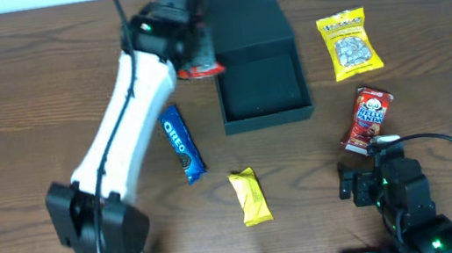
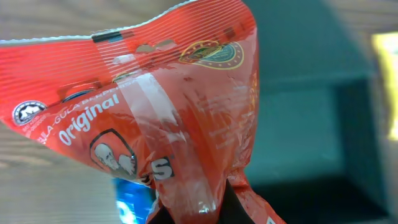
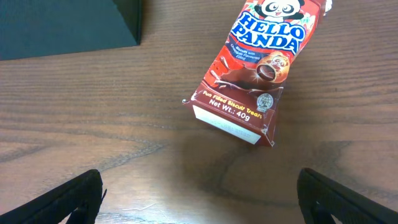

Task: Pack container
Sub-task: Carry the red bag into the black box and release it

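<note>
Hovering at table's 6 o'clock edge, R gripper (image 3: 208,199), jaws spread wide, nothing btwn. Red-brown foil Hello Panda biscuit packet (image 3: 255,68) lies flat at its 12 o'clock. Farther out, L gripper (image 1: 197,58) pinching crinkly red plastic snack bag (image 2: 161,106), at 9 o'clock side of dark green-black square matte container (image 1: 268,121). Container sits far-centre, lid flap open toward 12.
</note>
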Controlling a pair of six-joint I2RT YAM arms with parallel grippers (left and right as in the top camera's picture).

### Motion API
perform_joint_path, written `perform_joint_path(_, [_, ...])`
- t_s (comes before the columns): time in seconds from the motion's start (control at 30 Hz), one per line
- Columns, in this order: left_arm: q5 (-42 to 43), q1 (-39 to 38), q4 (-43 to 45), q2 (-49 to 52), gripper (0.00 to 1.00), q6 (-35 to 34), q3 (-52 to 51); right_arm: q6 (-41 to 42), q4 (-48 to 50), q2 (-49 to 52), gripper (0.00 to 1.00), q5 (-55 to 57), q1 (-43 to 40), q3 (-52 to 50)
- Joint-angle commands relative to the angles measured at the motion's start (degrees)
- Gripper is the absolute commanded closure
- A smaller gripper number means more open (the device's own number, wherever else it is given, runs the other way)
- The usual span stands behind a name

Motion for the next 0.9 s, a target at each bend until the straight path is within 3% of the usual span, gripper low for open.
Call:
perform_joint_path(0.0, [-1.0,-4.8,-0.2,-0.4,0.94,-1.3,0.0,0.9,0.0,-0.2,0.01,0.2,-0.6,-0.1])
perform_joint_path(0.23, [-1.0,-10.1,2.0,3.3,0.94,-3.0,0.0,0.9,0.0,-0.2,0.01,0.2,-0.6,-0.1])
perform_joint_path(0.87, [2.7,-6.1,3.5,16.2,0.94,-7.0,0.0,0.9,0.0,-0.2,0.01,0.2,-0.6,-0.1])
